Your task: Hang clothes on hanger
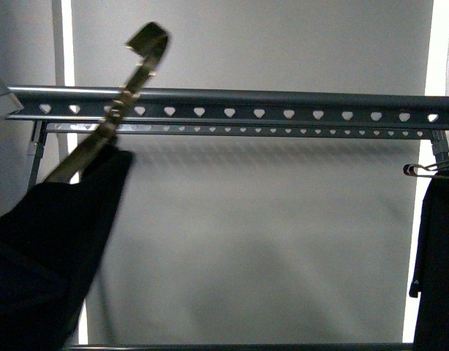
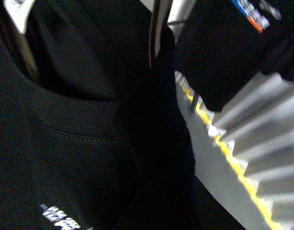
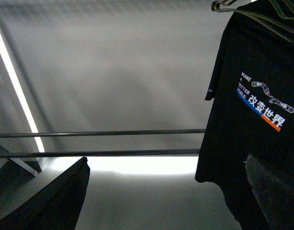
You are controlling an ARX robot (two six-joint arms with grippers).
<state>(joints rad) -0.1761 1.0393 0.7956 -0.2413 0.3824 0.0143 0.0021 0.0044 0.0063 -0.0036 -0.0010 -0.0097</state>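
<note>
The clothes (image 1: 49, 248), a black T-shirt, hang at the lower left on a small bronze coat hanger (image 1: 100, 139) whose hook (image 1: 148, 36) rises above the rail. The hanger (image 1: 283, 97), a grey metal rack rail punched with heart-shaped holes, runs across the top. The left wrist view shows the shirt's ribbed collar (image 2: 80, 115) and white print (image 2: 61, 218). My left gripper is shut on the clothes, its fingers buried in dark cloth. My right gripper (image 3: 167, 182) is open with nothing between its fingers, near two thin rack bars (image 3: 113, 132).
Another black T-shirt (image 3: 252, 120) with white text and a blue-orange stripe hangs on a gold-coloured wire hanger (image 1: 429, 170) at the rack's right end. A pale wall fills the background. A ridged pale surface with a yellow stripe (image 2: 233, 163) lies beside the left arm.
</note>
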